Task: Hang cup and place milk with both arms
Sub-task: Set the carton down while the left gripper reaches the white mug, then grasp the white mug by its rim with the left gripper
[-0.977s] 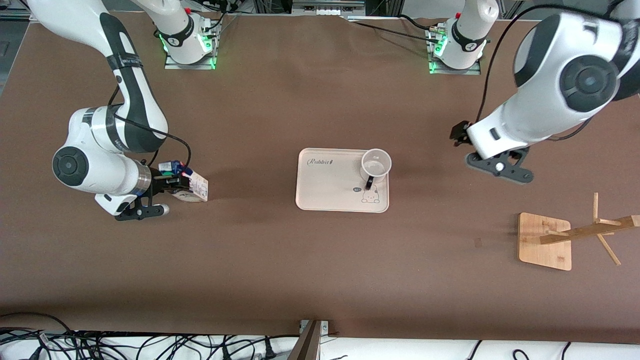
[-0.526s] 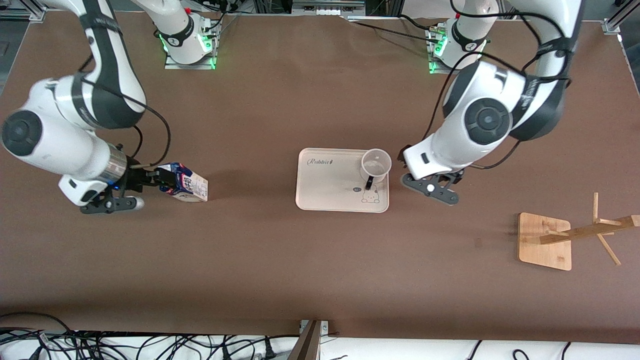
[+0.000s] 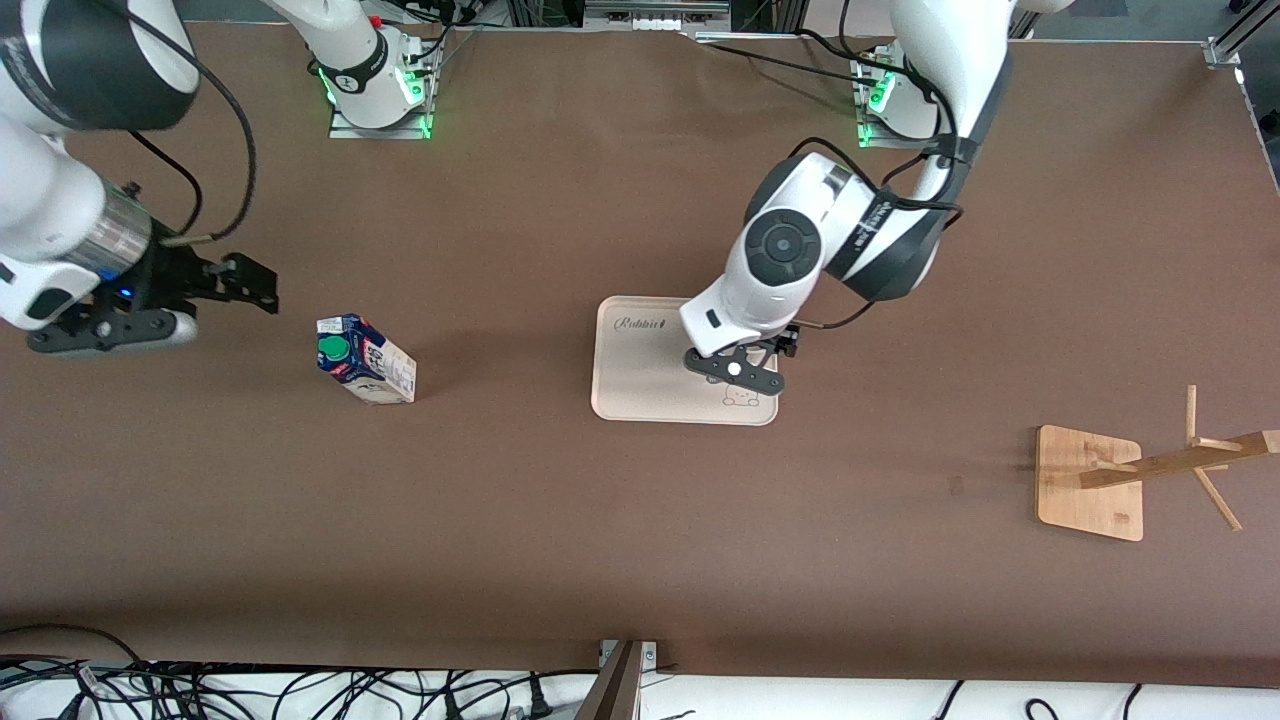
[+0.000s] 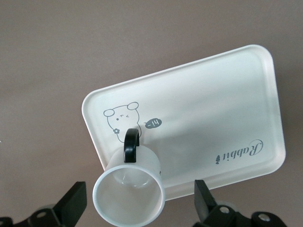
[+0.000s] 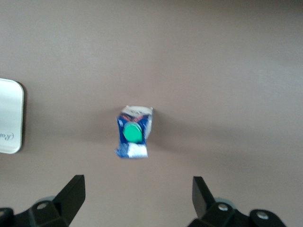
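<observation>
The cup [image 4: 129,198] stands upright on the cream tray [image 4: 203,94], its black handle [image 4: 131,146] pointing toward the tray's bear print. My left gripper [image 4: 137,208] is open above the cup, one finger on each side of the rim, not touching it. In the front view the left hand [image 3: 745,360] hides the cup. The milk [image 3: 365,370] stands on the table toward the right arm's end, green cap up; it also shows in the right wrist view [image 5: 134,132]. My right gripper [image 3: 245,285] is open and empty, raised beside the milk.
The tray [image 3: 650,390] lies mid-table, and its corner shows in the right wrist view [image 5: 9,118]. A wooden cup rack [image 3: 1090,485] with pegs stands toward the left arm's end, nearer to the front camera. Cables run along the table's front edge.
My right gripper has drawn back and up off the milk, which stays in place. My left arm has swung in from its end of the table to over the cup.
</observation>
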You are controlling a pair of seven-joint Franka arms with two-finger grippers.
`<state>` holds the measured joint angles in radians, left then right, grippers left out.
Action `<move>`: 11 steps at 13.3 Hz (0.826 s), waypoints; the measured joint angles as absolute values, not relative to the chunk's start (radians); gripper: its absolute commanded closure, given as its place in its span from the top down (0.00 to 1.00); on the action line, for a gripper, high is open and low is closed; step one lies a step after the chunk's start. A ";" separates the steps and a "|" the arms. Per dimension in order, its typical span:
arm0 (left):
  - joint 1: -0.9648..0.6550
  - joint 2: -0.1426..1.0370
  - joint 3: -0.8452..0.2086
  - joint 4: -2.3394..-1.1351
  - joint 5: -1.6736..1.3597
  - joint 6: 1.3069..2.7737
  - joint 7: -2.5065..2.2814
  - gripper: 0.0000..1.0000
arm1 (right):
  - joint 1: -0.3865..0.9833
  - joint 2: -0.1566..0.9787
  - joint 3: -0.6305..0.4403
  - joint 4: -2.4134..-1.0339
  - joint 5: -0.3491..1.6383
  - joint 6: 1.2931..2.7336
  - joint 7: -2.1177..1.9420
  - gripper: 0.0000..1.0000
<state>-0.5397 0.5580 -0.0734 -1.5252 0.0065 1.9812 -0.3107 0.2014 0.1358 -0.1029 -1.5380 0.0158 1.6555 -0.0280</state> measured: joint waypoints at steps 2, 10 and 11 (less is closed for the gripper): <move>-0.552 0.570 -0.073 -1.528 0.037 1.981 -0.329 1.00 | 0.201 0.106 -0.120 -1.538 0.010 1.630 -0.040 1.00; -0.577 0.590 -0.071 -1.630 0.041 1.985 -0.335 0.94 | 0.201 0.099 -0.137 -1.502 0.008 1.577 -0.040 1.00; -0.584 0.600 -0.071 -1.632 0.041 1.997 -0.338 0.84 | 0.201 0.099 -0.145 -1.502 0.008 1.573 -0.041 1.00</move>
<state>-0.5841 0.5996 -0.0708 -1.6316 0.0408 1.9975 -0.3380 0.2005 0.0988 -0.1453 -1.5016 0.0081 1.5729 -0.0415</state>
